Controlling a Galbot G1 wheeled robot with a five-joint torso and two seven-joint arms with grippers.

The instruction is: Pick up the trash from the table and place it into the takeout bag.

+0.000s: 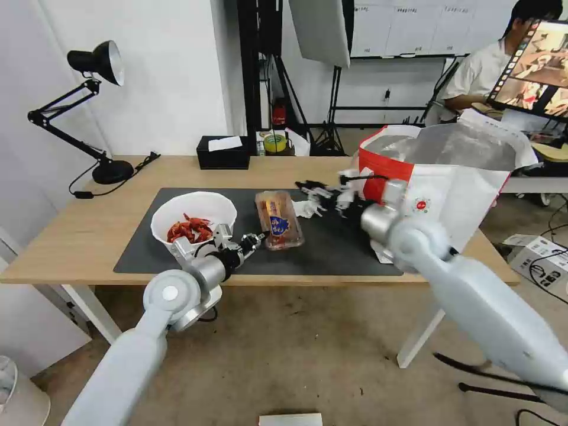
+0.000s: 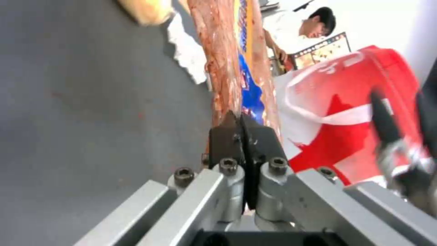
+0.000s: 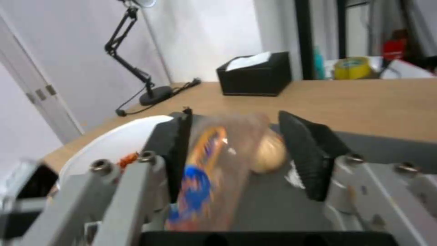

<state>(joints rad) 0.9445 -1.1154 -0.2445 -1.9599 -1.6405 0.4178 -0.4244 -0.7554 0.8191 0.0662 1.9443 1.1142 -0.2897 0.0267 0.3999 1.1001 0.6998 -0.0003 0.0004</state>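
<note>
On the table (image 1: 89, 219), the white bowl (image 1: 192, 222) of red shells sits at the left of the grey mat (image 1: 331, 248). The clear clamshell tray (image 1: 279, 219) is held up off the mat. My left gripper (image 1: 251, 241) is at the tray's near-left edge; in the left wrist view the left gripper (image 2: 237, 118) is shut, tips pinched on the tray (image 2: 223, 68) rim. My right gripper (image 1: 313, 195) hovers open over the crumpled tissue (image 1: 305, 208), beside the takeout bag (image 1: 449, 177). Between the open right gripper (image 3: 234, 116) fingers, farther off, are the tray (image 3: 205, 171) and beige ball (image 3: 268, 153).
A black tissue box (image 1: 223, 152) stands at the table's back edge, with a yellow tape roll (image 1: 275, 142) behind it. A black desk lamp (image 1: 97, 106) occupies the back-left corner. A cardboard box (image 1: 538, 260) lies on the floor at right.
</note>
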